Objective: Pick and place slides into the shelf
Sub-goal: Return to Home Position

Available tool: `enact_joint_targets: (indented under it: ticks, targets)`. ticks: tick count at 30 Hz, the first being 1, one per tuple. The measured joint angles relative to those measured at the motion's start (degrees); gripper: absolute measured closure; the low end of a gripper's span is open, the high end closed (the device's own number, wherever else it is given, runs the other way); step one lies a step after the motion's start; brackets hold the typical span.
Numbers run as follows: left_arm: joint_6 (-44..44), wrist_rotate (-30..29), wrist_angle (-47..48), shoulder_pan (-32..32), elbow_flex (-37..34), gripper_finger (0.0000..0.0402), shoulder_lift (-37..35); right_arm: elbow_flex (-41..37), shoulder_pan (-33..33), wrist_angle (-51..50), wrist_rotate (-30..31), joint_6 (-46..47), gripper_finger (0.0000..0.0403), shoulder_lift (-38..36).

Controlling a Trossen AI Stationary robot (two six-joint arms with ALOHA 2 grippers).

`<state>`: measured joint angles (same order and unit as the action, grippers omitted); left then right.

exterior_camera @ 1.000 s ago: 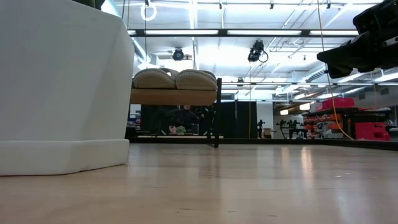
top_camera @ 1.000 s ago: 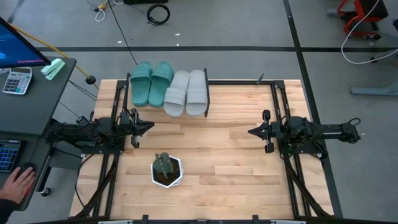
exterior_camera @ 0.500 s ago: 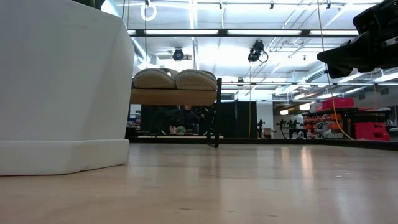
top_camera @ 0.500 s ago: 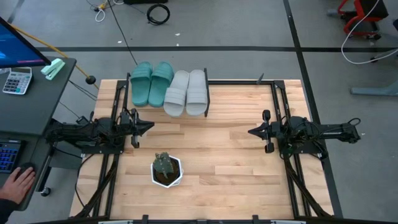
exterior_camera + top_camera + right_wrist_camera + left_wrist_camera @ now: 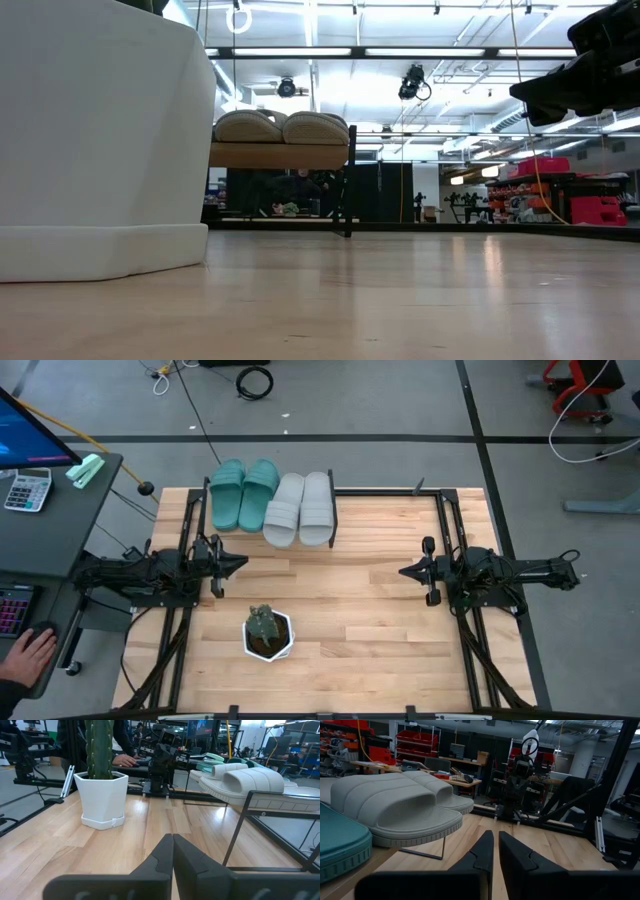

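The left gripper [image 5: 232, 563] hangs over the left side of the table [image 5: 370, 610] with its fingers drawn almost together, only a thin slit between them in its wrist view, and it holds nothing. The right gripper [image 5: 405, 571] faces it from the opposite side, well apart, fingers pressed flat against each other and also empty. Both arms look parked, which fits a return to rest. Beyond the left gripper, at the far edge of the table, the shelf [image 5: 270, 155] carries all 4 slides side by side: the 2 teal slides [image 5: 243, 493] on the left end and the 2 grey slides [image 5: 300, 508] touching them on the right, soles down on the top board. The placing seems finished. Near the front edge, between the arms, stands a potted cactus [image 5: 267, 632], clear of the shelf. A person's hand [image 5: 30, 655] rests at a desk beside the table. The slides look light, soft and springy, likely to bend under a pinch without slipping much; if one needed moving, I would take it by the wide ribbed strap or by the sole's side edge near the middle, so that it hangs level. Against the pictures from 1 s and 0.5 s ago nothing differs: grippers, slides and cactus sit in the same places
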<state>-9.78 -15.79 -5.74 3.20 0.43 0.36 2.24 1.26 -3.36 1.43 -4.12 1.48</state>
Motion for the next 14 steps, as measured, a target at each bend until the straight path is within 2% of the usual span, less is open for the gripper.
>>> enact_joint_targets:
  ticks: [14]
  targets:
    - [-0.02, 0.0, 0.02, 0.0, 0.01, 0.0361, 0.0, 0.0, 0.01, 0.0, 0.0, 0.0, 0.0389, 0.0]
